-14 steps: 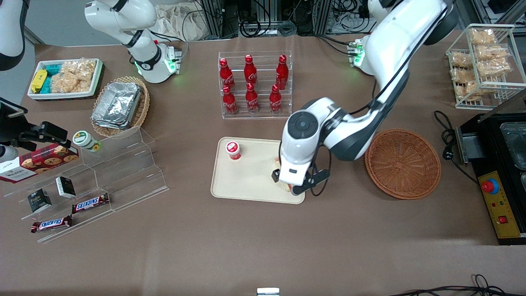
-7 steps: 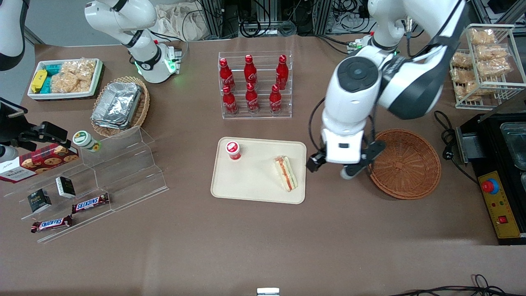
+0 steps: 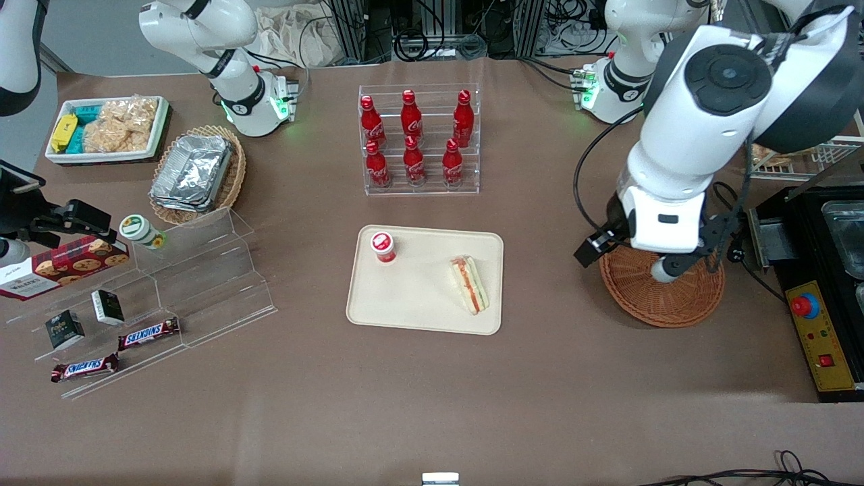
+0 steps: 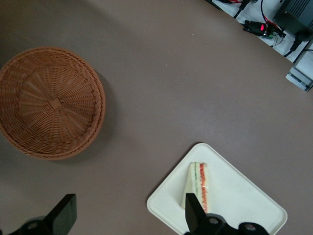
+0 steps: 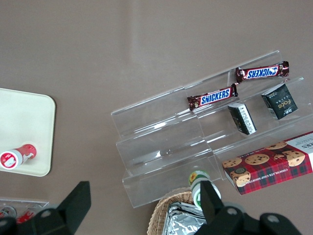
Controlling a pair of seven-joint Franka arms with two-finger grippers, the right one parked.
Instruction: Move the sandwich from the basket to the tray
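The sandwich [image 3: 470, 285], a pale wedge with orange-red and green filling, lies on the cream tray [image 3: 418, 307] near the edge closest to the basket. It also shows in the left wrist view [image 4: 198, 182] on the tray [image 4: 244, 208]. The reddish-brown wicker basket [image 3: 665, 300] is empty, as the left wrist view [image 4: 51, 103] shows. My left gripper [image 3: 626, 262] hangs high over the basket's rim on the tray's side. It is open and empty in the wrist view [image 4: 128, 218].
A small red-capped bottle [image 3: 383, 246] stands on the tray. A rack of red bottles [image 3: 418, 142] stands farther from the camera. A black machine [image 3: 823, 270] and a wire basket [image 3: 796, 101] sit at the working arm's end. An acrylic shelf [image 3: 169, 283] lies toward the parked arm's end.
My gripper let go of the sandwich on the tray, rose, and swung away toward the basket. The sandwich stays on the tray.
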